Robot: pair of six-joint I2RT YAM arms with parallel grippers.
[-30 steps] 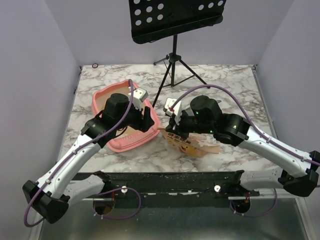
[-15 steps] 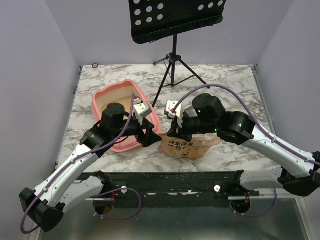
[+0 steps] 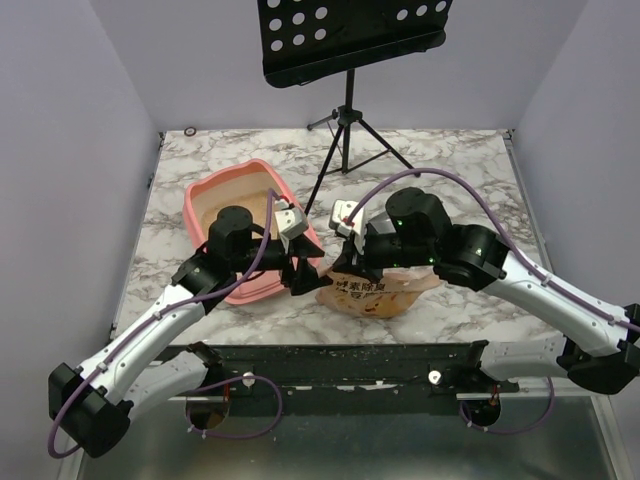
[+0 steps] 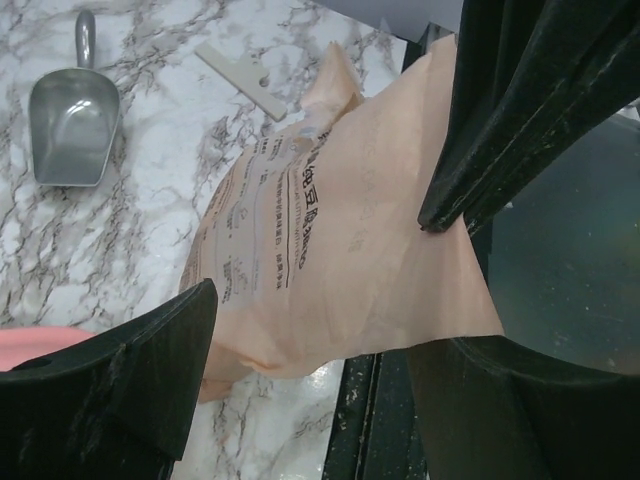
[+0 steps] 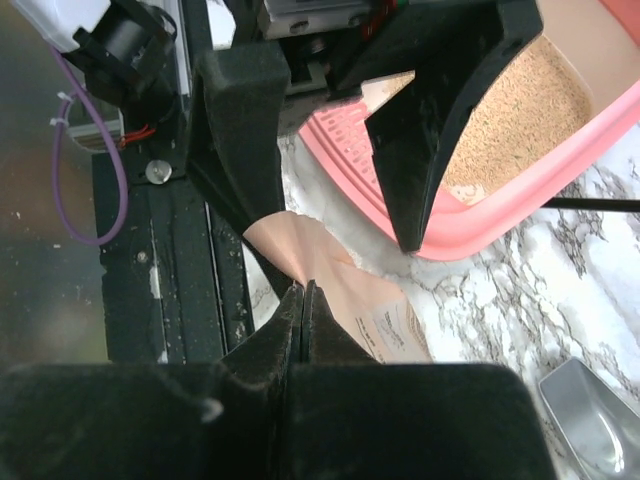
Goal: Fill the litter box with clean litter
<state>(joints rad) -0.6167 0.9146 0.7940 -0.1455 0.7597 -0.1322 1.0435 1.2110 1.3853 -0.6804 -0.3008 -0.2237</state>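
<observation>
The salmon-pink litter box [image 3: 255, 290] lies at the left on the marble table, with beige clean litter [image 3: 215, 208] inside. The box [image 5: 470, 225] and its litter [image 5: 525, 105] also show in the right wrist view. Right of the box lies a crinkled orange-tan bag [image 3: 378, 292]. My right gripper [image 5: 305, 295] is shut on a corner of the bag [image 5: 350, 290]. My left gripper [image 4: 320, 390] stands wide open at the bag's near-left end [image 4: 340, 230], and the bag's edge reaches between its fingers [image 4: 120, 380]. From above, the left gripper [image 3: 303, 272] sits between box and bag.
A silver scoop [image 4: 65, 120] and a flat white strip [image 4: 240, 80] lie on the marble beyond the bag. A black music stand's tripod [image 3: 345, 140] stands at the back. The table's black front rail [image 3: 340, 360] runs just below the bag.
My left gripper has moved from over the box's near end down and right to the bag, and its jaws have spread wider. The right gripper stayed shut on the bag, which sank slightly.
</observation>
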